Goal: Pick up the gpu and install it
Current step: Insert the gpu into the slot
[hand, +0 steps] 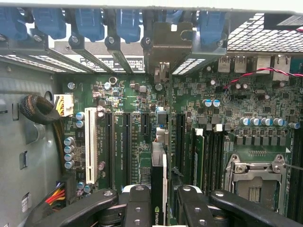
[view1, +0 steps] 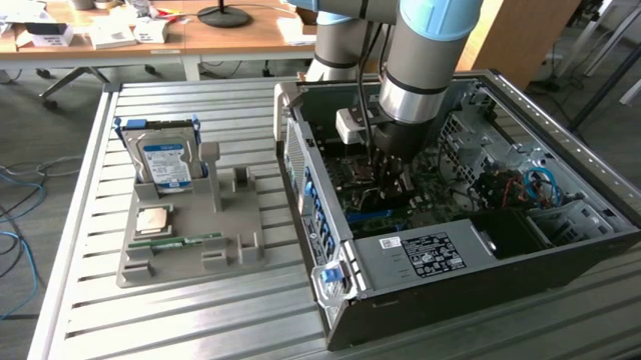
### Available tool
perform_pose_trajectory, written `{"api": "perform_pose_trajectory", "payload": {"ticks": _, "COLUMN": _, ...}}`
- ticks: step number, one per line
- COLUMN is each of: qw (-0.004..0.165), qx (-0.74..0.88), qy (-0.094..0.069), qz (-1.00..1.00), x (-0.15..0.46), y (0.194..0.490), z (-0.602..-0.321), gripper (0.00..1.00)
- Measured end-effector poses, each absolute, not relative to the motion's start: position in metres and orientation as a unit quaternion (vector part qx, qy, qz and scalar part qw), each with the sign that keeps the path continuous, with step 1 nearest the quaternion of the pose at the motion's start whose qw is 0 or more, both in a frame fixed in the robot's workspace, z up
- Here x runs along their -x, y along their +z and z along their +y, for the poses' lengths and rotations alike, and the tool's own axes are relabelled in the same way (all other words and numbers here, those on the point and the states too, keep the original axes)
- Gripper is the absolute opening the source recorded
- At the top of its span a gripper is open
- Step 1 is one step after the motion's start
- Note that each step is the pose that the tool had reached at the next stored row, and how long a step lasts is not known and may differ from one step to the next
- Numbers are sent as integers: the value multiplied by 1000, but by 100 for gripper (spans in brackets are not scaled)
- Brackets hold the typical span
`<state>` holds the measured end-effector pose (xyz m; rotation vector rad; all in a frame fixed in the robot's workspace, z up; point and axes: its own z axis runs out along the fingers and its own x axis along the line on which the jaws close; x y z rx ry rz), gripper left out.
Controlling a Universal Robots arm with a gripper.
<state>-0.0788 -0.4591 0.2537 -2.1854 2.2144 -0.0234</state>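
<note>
Claw (hand: 159,198) grips gpu (hand: 159,177) above motherboard (hand: 236,109)

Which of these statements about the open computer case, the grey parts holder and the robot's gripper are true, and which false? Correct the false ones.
1. The gripper is clamped on the thin flat graphics card, held edge-on above the green motherboard. True.
2. The silver hard drive with a blue-white label lies inside the black computer case. False: it stands upright in the grey parts holder.
3. The arm reaches down into the case. True.
4. The narrow green memory stick is in the gripper. False: it rests on the holder.
</note>
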Motion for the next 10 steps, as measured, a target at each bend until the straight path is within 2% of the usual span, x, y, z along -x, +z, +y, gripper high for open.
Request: {"api": "perform_pose_trajectory", "payload": {"ticks": 10, "qw": 16, "qx": 702, "qy": -7, "qz": 712, "x": 79, "y": 251, "z": -459, "gripper": 26}}
